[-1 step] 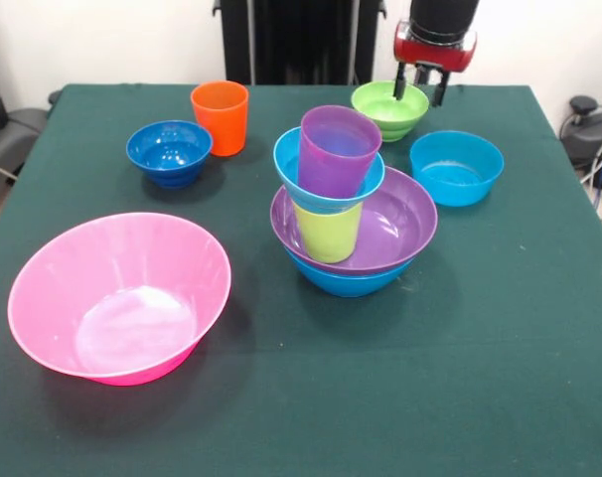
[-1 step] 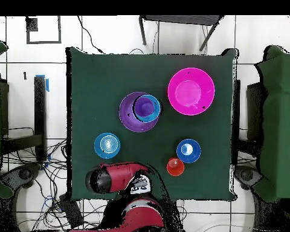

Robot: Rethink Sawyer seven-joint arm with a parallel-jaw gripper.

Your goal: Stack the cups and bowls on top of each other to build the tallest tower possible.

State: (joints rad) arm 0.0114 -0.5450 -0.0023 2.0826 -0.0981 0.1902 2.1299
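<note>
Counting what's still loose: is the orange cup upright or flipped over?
Upright. In the front view the orange cup stands alone on the green table, open mouth upward, its inner wall visible below the rim.

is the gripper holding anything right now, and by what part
Nothing is held. The gripper is open over the lime green bowl, its fingers straddling the right rim without clamping it.

Open jaws over lime green bowl (image 1: 390, 107)

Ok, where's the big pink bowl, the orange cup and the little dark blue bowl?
big pink bowl (image 1: 53, 260), front view, on its inner wall.
orange cup (image 1: 220, 124), front view, on its outer side.
little dark blue bowl (image 1: 169, 147), front view, on its inside.
</note>
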